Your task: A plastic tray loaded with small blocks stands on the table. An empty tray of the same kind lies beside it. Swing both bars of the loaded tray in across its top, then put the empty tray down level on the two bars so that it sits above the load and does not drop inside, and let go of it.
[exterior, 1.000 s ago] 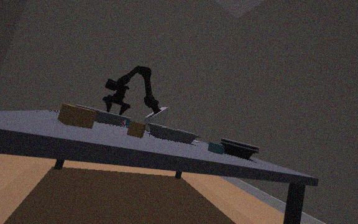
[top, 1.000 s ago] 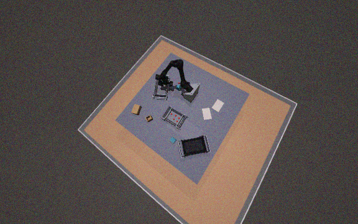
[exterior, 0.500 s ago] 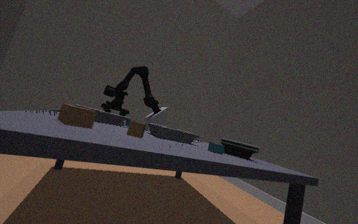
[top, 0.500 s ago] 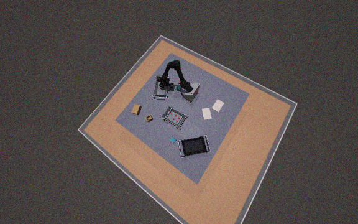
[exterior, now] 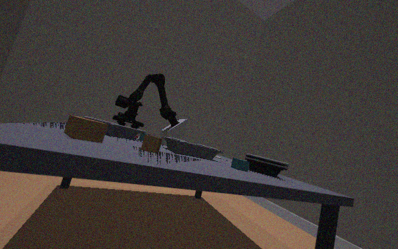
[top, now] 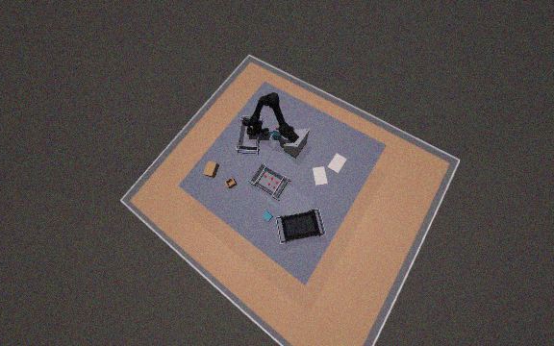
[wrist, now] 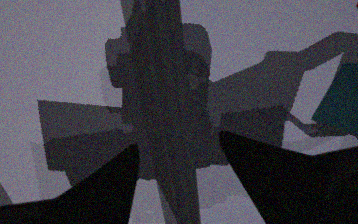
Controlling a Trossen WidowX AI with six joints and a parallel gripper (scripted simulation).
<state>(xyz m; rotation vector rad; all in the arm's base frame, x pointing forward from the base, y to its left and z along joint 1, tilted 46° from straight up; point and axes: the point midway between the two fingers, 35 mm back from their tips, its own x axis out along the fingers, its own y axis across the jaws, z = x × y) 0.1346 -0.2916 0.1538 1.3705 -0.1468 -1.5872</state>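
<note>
The loaded grey tray (top: 275,196) (exterior: 193,151) stands mid-table with red blocks inside. Its two bars seem to lie across its top near the ends, small in this view. The empty grey tray (top: 247,152) (exterior: 121,132) stands near the arm; its bars are too small to judge. My gripper (top: 259,135) (exterior: 128,122) (wrist: 179,143) is open, low at the empty tray's side nearest the arm base. In the wrist view a shadowed upright strip, apparently that tray's side wall, runs between the fingertips. Nothing is gripped.
A dark tray (top: 300,225) (exterior: 266,167) stands at the far end beside a teal block (top: 267,216) (exterior: 240,164). Another teal block (wrist: 352,95) is near the gripper. Two tan blocks (top: 212,169) (top: 231,183) and two white cards (top: 320,176) (top: 338,162) flank the loaded tray.
</note>
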